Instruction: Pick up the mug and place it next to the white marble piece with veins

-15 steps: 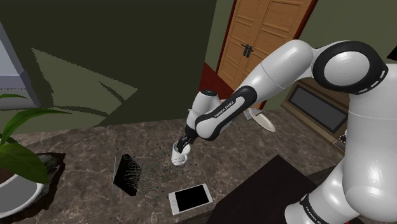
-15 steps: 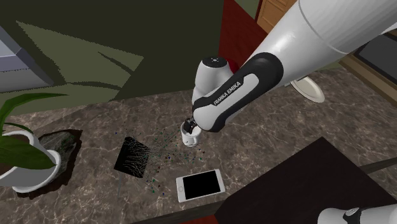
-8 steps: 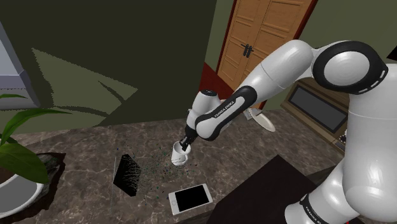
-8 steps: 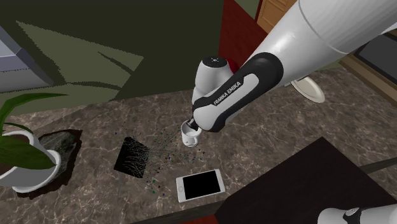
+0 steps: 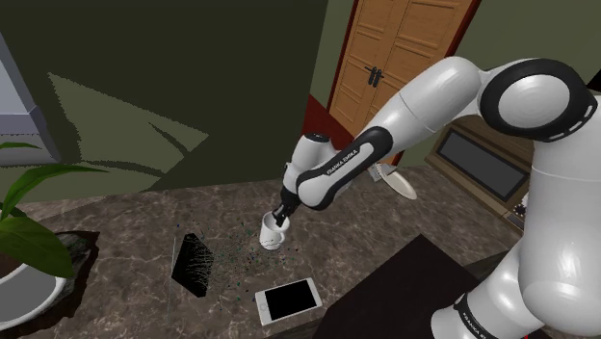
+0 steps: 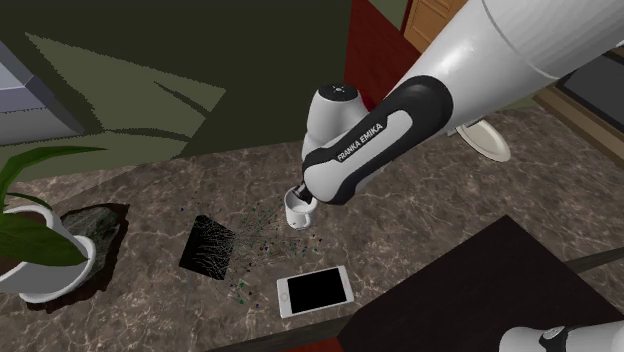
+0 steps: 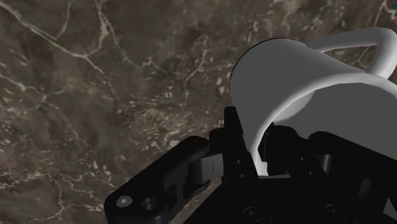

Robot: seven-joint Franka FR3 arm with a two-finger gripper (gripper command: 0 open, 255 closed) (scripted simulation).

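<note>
One pincer point(image 7: 257, 154) is clamping the mug point(image 7: 299, 83) by its wall, apparently beginning the lift; next, carrying it beside the veined slab point(image 5: 193, 262).

You've got a dark stone counter point(image 5: 125, 217) with pale veining. A smartphone point(image 5: 288, 301), white frame and black screen, lies flat near its front edge. A potted plant point(image 5: 21, 252), broad green leaves in a white pot, sits at the shoulder view's far left. At the back is a wooden double door point(image 5: 405, 48), shut, with dark handles. A white dish point(image 5: 403, 185) sits below the door.
</note>
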